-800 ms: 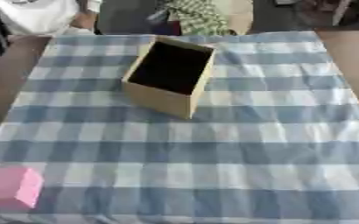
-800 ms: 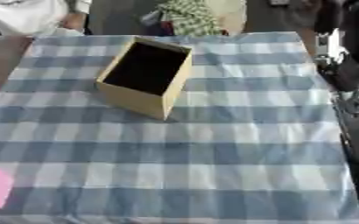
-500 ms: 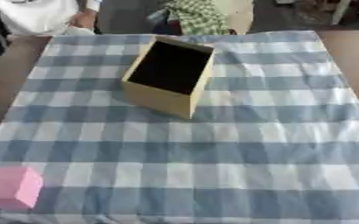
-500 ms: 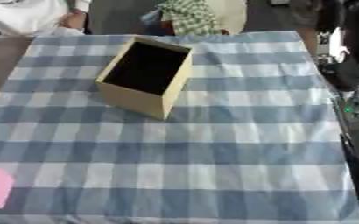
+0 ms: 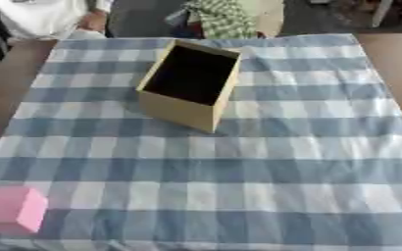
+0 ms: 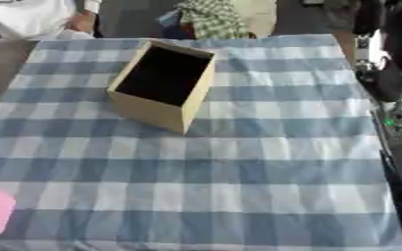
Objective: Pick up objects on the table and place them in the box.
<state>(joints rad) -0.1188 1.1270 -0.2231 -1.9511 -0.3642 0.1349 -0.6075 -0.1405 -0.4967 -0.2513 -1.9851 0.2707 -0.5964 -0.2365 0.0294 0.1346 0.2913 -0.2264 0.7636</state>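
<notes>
One pink block (image 5: 14, 210), edge-cropped.

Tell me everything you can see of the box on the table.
The box is a tan, open-topped rectangular container that looks like cardboard or thin wood. Its inside is dark and nothing shows in it. It stands upright on the blue and white checked cloth, turned at an angle to the table's edges, in the far middle of the table. Nothing but the cloth touches it; no hand is near, and the pink block lies well apart at the near left corner.
</notes>
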